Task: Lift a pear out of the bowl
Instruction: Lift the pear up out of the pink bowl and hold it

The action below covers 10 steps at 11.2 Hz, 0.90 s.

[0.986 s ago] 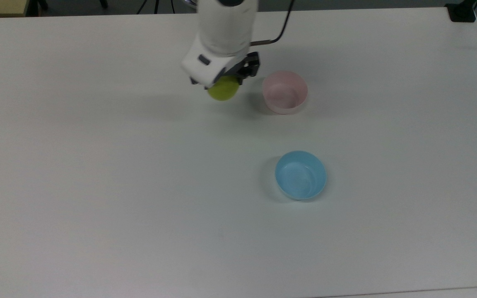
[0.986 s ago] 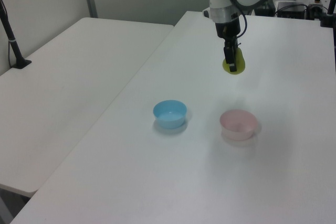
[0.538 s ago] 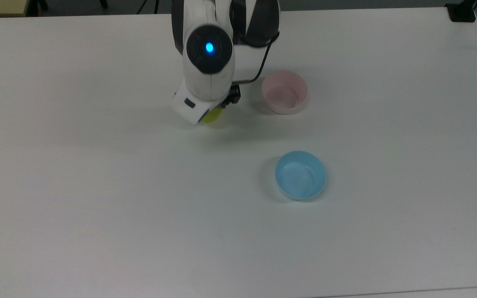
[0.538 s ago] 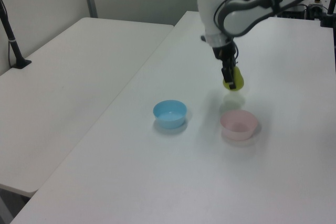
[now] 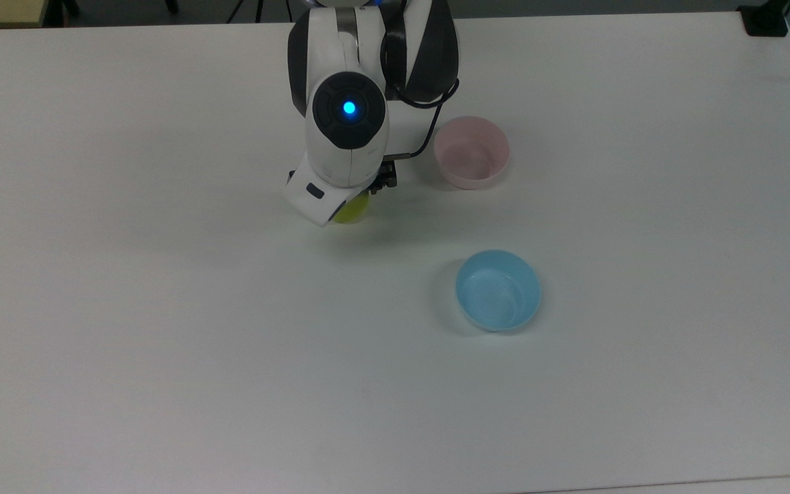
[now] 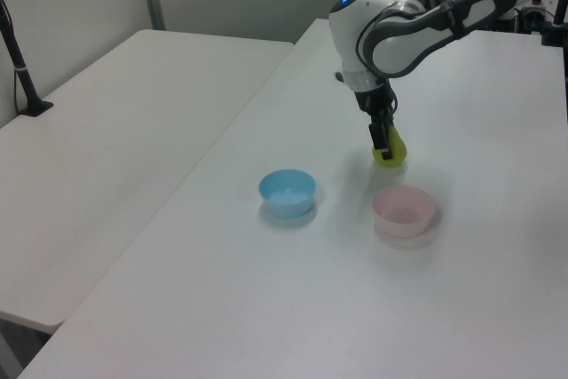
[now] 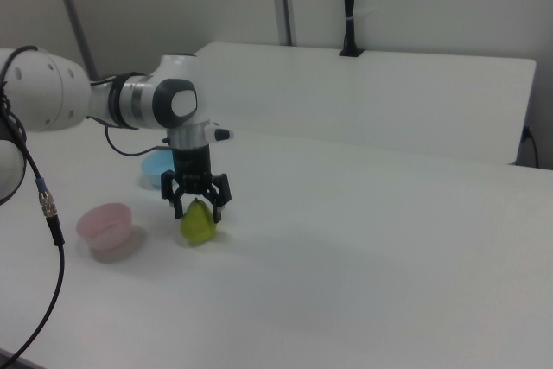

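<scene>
Yellow-green pear sits on the white table, left of centre in the right view, narrow end up between the gripper's black fingers. In that view the fingers stand spread to either side of the pear's top, with a sliver of gap showing on each side; whether the pads touch the fruit I cannot tell. The pear's base appears to rest on the table, its shadow right under it.

In the top view, the pear peeks out as a yellow sliver under the arm's white wrist, upper middle of the frame. The gripper there is mostly hidden by the wrist. In the left view, the gripper points down, upper right of centre, and the pear sits at its tip.

Pink bowl: upright on the table, just right of the arm in the top view, holding nothing. It is near the pear but apart from it. In the right view the bowl lies to the left of the pear.

Blue bowl: upright, right of centre in the top view, below the pink one and well apart from it, with nothing in it. In the left view the blue bowl is at centre, the pink bowl to its right.
</scene>
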Tool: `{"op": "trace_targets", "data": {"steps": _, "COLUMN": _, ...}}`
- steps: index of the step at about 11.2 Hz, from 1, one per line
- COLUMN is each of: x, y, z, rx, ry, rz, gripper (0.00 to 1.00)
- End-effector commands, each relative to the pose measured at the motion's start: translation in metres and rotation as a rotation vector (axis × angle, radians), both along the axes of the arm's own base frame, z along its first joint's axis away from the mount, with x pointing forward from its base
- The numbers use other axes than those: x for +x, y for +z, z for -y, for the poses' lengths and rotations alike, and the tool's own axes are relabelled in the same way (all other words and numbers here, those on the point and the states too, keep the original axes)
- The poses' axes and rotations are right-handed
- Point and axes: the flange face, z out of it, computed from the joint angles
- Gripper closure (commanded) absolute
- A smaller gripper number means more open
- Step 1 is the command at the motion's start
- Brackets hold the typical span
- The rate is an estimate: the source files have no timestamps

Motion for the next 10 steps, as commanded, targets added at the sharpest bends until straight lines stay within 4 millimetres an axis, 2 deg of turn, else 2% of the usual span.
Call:
{"op": "trace_targets", "data": {"steps": 1, "x": -0.015, "y": 0.083, "z": 0.003, "rx": -0.013, "ry": -0.031, "rz": 0.072, "gripper": 0.00}}
{"op": "trace_targets", "data": {"steps": 3, "x": -0.027, "y": 0.136, "z": 0.013, "rx": -0.020, "ry": -0.107, "rz": 0.135, "gripper": 0.00}}
{"op": "trace_targets", "data": {"steps": 6, "x": -0.041, "y": 0.194, "z": 0.046, "rx": -0.005, "ry": -0.224, "rz": 0.231, "gripper": 0.00}}
{"op": "trace_targets", "data": {"steps": 8, "x": -0.052, "y": 0.212, "z": 0.052, "rx": -0.020, "ry": -0.282, "rz": 0.226, "gripper": 0.00}}
{"op": "trace_targets", "data": {"steps": 10, "x": -0.053, "y": 0.213, "z": 0.055, "rx": -0.023, "ry": -0.294, "rz": 0.222, "gripper": 0.00}}
